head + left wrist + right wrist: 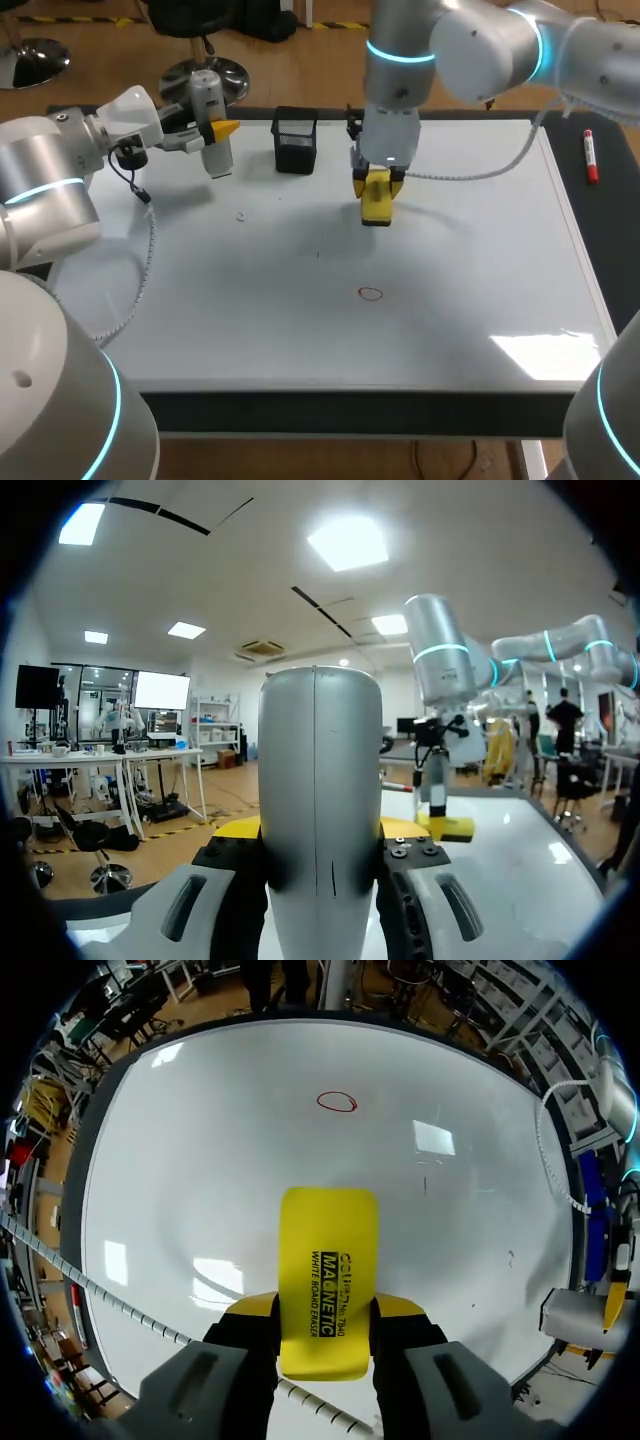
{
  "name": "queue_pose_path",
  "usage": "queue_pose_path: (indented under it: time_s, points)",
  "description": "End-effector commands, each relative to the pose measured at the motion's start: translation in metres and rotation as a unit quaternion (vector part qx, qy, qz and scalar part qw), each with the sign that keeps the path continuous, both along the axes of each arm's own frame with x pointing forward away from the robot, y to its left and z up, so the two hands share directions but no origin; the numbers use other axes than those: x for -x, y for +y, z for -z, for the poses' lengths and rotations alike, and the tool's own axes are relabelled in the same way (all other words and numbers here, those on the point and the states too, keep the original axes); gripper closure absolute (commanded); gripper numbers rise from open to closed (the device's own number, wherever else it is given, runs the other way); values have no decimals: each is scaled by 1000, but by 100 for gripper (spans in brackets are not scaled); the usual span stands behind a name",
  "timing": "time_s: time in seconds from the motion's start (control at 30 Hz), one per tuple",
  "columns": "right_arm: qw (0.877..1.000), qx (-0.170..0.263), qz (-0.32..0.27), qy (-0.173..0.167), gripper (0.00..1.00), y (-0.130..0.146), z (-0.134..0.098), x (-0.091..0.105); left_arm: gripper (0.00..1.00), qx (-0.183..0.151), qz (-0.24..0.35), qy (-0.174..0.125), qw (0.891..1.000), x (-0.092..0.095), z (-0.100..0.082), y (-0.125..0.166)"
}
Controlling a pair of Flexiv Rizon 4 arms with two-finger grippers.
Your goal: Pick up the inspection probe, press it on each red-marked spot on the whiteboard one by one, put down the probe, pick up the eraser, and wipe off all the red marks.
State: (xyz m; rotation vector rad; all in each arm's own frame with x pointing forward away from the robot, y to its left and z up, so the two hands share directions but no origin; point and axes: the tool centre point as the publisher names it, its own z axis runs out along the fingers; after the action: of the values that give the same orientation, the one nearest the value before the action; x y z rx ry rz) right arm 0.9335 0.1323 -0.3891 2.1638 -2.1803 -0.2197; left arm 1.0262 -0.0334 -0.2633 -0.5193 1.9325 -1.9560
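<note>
**jo:** quick q, where's the probe rn?

**mik:** The left gripper (216, 131) has it. The silver-grey cylindrical inspection probe (211, 110) sits btw both yellow tips. The fingers are only as wide apart as the barrel and press it from two sides. It's up in the air by the far-left corner of the glossy white whiteboard (480, 260), not touching it. Left wrist cam agrees: the probe (320, 770) fills the gap btw the fingers (236, 828), and the gripper (320, 830) is snug on it.

**jo:** and the other arm?

**mik:** The right gripper (377, 182) points down over the far-middle of the board, clamped on a yellow block-shaped whiteboard eraser (376, 205). On its wrist cam the eraser (328, 1270) sticks out ahead of the gripper (325, 1310), w/ one yellow tip each side, both touching. Can't tell if the eraser's underside is on the board or just above it.

**jo:** marks?

**mik:** I can see one red hand-drawn ring (371, 293) on the board. It's nearer the front edge than the eraser and well apart from it. On the right wrist cam the ring (337, 1102) is ahead of the eraser.

**jo:** other stuff?

**mik:** There's a black wire-mesh pen cup (295, 142) at the far edge, btw the two grippers. A red-and-white marker pen (590, 157) is lying on the dark table strip beside the board's right edge.
</note>
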Motion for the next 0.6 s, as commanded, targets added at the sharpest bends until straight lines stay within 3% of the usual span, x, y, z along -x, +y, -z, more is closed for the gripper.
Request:
queue_pose_path:
  time_s: [0.03, 0.6]
  points:
    - [1000, 10, -2, 3, 100, 15, 7, -4, 100, 1, -2, -1, 1000, 0, 0, -1]
    - [1000, 14, -7, 24, 100, 26, 36, 6, 100, 1, -2, -1, 1000, 0, 0, -1]
